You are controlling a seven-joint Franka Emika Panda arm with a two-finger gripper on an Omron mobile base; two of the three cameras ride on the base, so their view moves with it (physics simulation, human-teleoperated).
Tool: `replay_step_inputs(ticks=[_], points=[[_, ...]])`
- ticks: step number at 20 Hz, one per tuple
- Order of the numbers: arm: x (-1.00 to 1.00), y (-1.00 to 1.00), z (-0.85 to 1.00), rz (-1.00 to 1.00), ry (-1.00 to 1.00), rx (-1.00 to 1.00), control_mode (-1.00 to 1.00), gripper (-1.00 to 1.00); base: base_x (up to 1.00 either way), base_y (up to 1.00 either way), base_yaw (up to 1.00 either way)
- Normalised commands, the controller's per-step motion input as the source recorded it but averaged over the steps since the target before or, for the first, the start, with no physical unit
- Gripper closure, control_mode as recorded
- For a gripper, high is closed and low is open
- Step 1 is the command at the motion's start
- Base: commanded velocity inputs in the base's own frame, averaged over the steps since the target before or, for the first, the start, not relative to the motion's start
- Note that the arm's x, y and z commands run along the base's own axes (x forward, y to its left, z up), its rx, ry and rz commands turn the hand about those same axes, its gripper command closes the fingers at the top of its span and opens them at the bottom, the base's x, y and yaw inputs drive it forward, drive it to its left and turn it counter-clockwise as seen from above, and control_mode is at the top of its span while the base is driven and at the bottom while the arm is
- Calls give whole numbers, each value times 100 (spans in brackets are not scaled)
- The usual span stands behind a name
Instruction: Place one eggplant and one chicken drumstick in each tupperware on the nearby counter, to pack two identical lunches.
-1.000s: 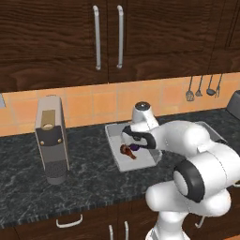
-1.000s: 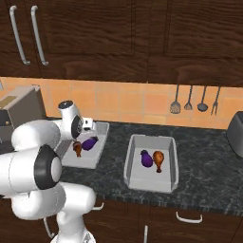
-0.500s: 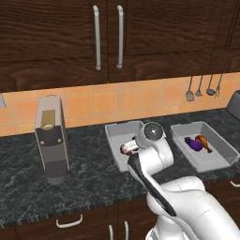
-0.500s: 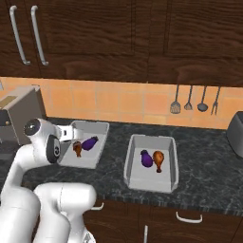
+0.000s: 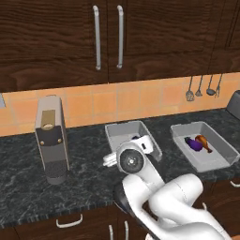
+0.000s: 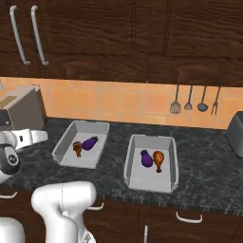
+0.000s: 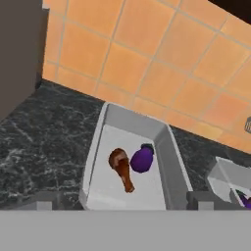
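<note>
Your hand (image 7: pixel 125 205) is wide open and empty to the front left of the left tub (image 7: pixel 169 162), where a drumstick (image 7: pixel 121 167) touches an eggplant (image 7: pixel 141 158); the arm blocks them from the left base view.

The counter (image 5: pixel 84 183) looks like polished marbled stone; the cabinets (image 5: pixel 56 42) dark grained wood; both tupperware tubs (image 6: pixel 64 147) (image 6: pixel 135 178) matt grey plastic.

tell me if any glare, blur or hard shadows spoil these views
Right base view: flat even light, no glare; the left tub and right tub read sharp. Hand view: drumstick and eggplant slightly soft, shadow faint. Left base view: the white arm blocks part of the near tub.
</note>
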Motion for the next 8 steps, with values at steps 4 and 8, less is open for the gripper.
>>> replay_step_inputs(ticks=[4,8], points=[[-91,41,1,0,0,-2,-100,-100,0,0,0],[-84,21,13,0,-1,1,-100,-100,0,0,0]])
